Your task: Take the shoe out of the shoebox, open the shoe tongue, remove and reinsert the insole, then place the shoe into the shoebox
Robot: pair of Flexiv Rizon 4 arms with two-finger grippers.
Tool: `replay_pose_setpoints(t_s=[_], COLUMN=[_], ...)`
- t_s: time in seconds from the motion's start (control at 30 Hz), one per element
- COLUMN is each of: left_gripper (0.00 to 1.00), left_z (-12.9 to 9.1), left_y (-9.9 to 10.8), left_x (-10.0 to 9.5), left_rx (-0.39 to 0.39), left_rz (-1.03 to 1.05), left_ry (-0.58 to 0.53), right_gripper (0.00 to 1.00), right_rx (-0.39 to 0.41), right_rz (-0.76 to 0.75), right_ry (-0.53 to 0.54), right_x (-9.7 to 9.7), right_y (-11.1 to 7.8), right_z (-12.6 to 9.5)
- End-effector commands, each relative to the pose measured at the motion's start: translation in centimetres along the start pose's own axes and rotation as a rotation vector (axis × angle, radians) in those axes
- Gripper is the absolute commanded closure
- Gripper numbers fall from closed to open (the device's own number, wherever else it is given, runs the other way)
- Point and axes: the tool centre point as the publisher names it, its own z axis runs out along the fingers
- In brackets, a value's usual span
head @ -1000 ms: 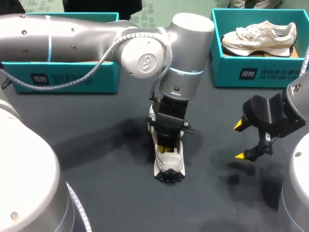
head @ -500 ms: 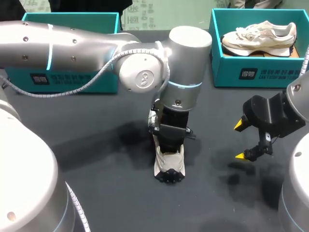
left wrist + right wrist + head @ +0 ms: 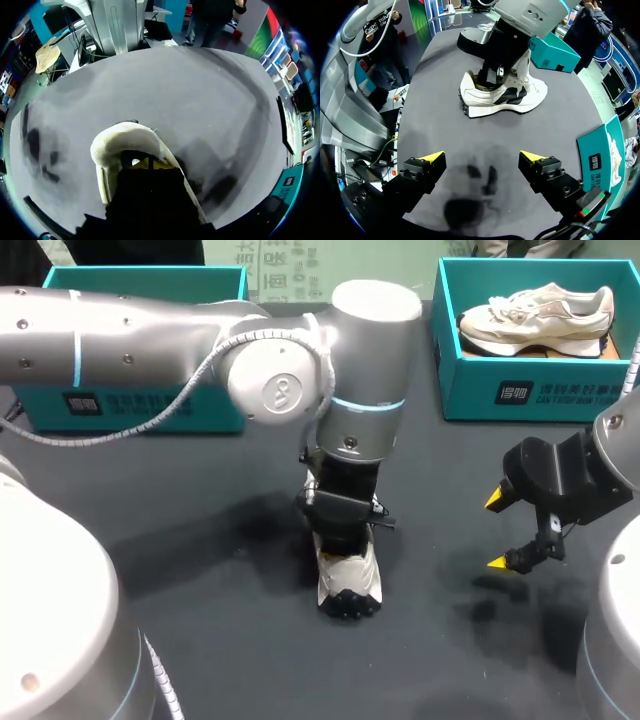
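A white shoe with black markings [image 3: 348,580] stands on the dark table near the middle, heel toward the front edge. My left arm [image 3: 360,390] comes down over it. My left gripper [image 3: 145,162] is pushed into the shoe's opening, behind the padded heel collar [image 3: 125,142], its yellow tips together. Whether anything is pinched between them is hidden. My right gripper [image 3: 497,530] hangs open above the table to the right of the shoe. The right wrist view shows the shoe [image 3: 502,92] side-on ahead of that gripper [image 3: 482,157], well apart from it.
A teal shoebox [image 3: 540,390] at the back right holds a second pale shoe [image 3: 535,318]. Another teal shoebox [image 3: 150,400] stands at the back left, partly behind my left arm. Bare dark table [image 3: 220,640] lies in front of and around the shoe.
My left arm has shifted slightly left and lower, and its gripper has sunk deeper into the shoe, hiding most of the yellow seen earlier. The right arm has not moved.
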Motion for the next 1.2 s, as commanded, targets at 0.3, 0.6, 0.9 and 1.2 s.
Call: replay_pose_setpoints(t_s=[0.3, 0.6, 0.9, 1.2], left_gripper=[1.00, 1.00, 1.00, 1.00], left_z=[2.0, -1.9, 0.6, 1.7], left_y=[2.2, 0.9, 0.7, 2.5], left_x=[-0.7, -0.4, -2.3, -1.9], left_rx=[-0.041, -0.123, -0.078, -0.146], left_rz=[-0.095, -0.105, -0.075, -0.190], left_ry=[-0.014, -0.173, -0.171, -0.140], right_gripper=[0.00, 0.00, 0.00, 0.00], right_rx=[0.001, 0.001, 0.001, 0.001], right_rz=[0.000, 0.000, 0.000, 0.000], right_ry=[-0.004, -0.004, -0.004, -0.004], right_x=[0.2, 0.2, 0.2, 0.2], right_y=[-0.1, -0.1, -0.1, -0.1], right_z=[0.0, 0.0, 0.0, 0.0])
